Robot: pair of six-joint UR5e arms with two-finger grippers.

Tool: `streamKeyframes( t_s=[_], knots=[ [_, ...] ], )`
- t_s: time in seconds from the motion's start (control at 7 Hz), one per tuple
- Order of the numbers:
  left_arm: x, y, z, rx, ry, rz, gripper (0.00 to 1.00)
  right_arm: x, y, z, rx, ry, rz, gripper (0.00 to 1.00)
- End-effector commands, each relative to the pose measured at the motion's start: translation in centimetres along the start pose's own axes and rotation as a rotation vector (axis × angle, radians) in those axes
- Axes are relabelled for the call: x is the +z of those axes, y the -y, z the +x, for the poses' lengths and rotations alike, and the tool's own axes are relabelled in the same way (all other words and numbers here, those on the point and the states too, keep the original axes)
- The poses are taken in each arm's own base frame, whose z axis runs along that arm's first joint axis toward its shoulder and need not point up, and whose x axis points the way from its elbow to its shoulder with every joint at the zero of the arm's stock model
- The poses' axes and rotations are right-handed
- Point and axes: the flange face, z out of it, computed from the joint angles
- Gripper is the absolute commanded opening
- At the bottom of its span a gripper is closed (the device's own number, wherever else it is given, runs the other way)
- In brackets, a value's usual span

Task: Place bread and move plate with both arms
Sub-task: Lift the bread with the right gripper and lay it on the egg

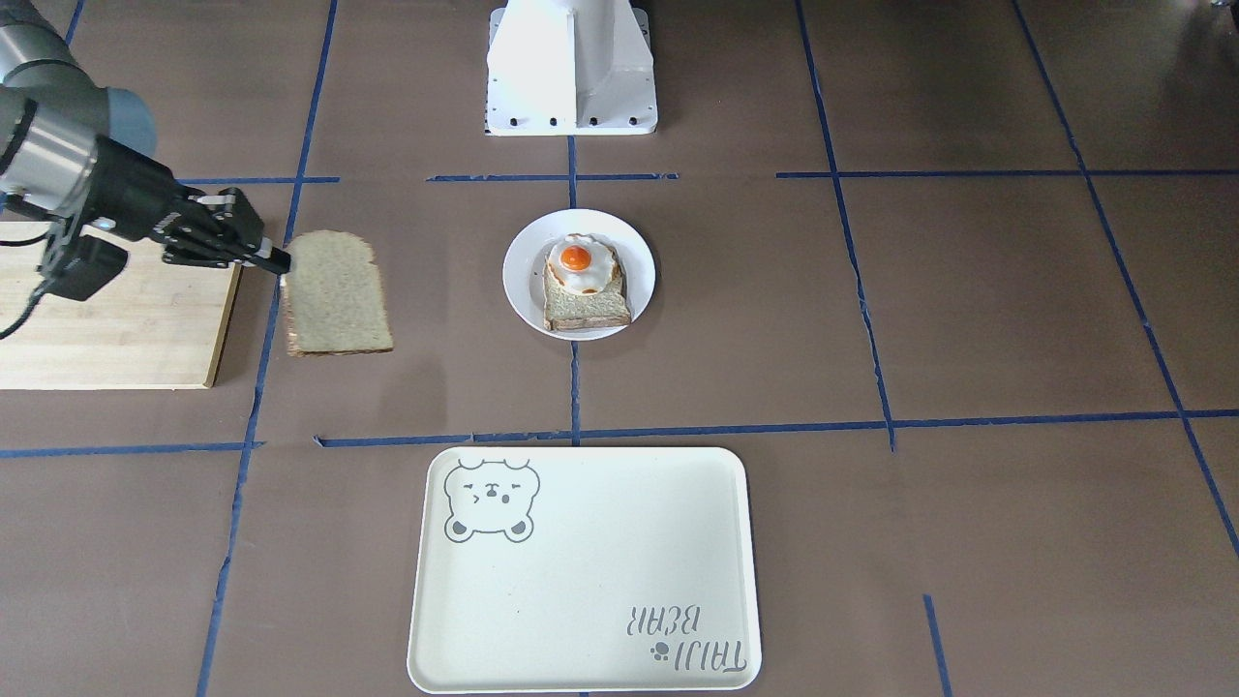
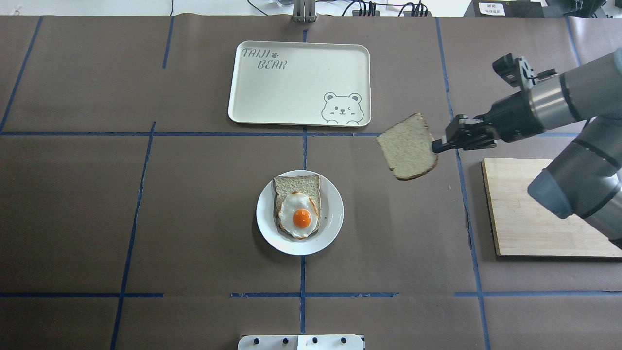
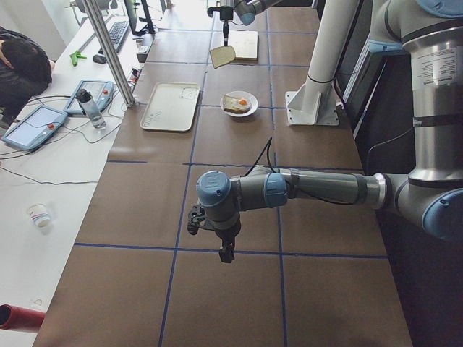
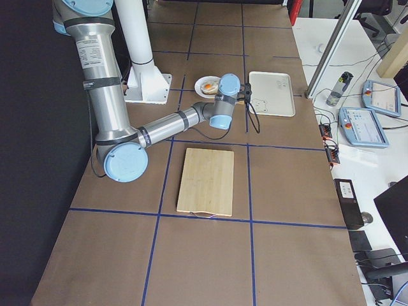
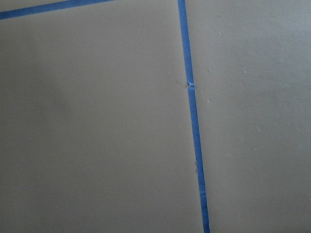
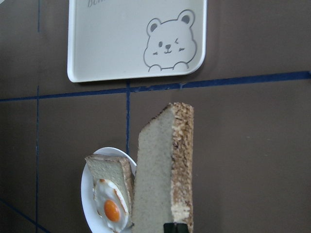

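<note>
My right gripper [image 2: 437, 146] is shut on the edge of the plain bread slice [image 2: 408, 148] and holds it in the air between the cutting board and the plate. The front view shows the gripper [image 1: 276, 259] and bread [image 1: 339, 295] at the left. In the right wrist view the bread [image 6: 160, 179] stands on edge above the fingertips. The small white plate [image 2: 333, 214] sits at the table's middle and carries an egg-topped toast [image 2: 299, 214]. My left gripper [image 3: 226, 253] shows only in the left side view, far from the plate; I cannot tell whether it is open.
A cream bear tray [image 2: 299, 82] lies beyond the plate. A wooden cutting board [image 2: 534, 209] lies under my right arm. The white pedestal base [image 1: 571, 68] stands at the robot's side. The left wrist view shows only brown table and blue tape.
</note>
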Motion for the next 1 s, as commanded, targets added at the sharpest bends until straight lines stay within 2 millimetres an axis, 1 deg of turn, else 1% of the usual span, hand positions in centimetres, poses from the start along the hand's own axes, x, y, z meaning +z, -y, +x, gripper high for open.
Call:
streamKeyframes(
  t_s=[0.0,0.14,0.29,0.43,0.57,0.71,0.86],
  knots=[
    [0.0,0.0,0.0,0.0,0.001,0.0,1.0,10.3,-5.5,-7.6,0.004,0.062,0.08,0.0],
    [0.0,0.0,0.0,0.0,0.001,0.0,1.0,14.8,-8.9,-10.3,-0.012,0.083,0.109,0.0],
    [0.0,0.0,0.0,0.0,0.001,0.0,1.0,17.7,-11.4,-11.8,-0.019,0.094,0.157,0.0],
    [-0.1,0.1,0.0,0.001,0.002,0.001,1.0,18.3,-12.3,-12.2,-0.022,0.099,0.149,0.0],
    [-0.1,0.1,0.1,0.003,0.002,0.002,1.0,18.7,-12.6,-12.1,-0.021,0.094,0.15,0.0],
    [-0.1,0.1,0.1,0.005,0.002,0.001,1.0,19.2,-12.7,-11.4,-0.019,0.083,0.146,0.0],
    [-0.1,0.1,0.1,0.004,0.001,0.002,1.0,19.2,-12.5,-10.8,-0.016,0.07,0.159,0.0]
  ],
)
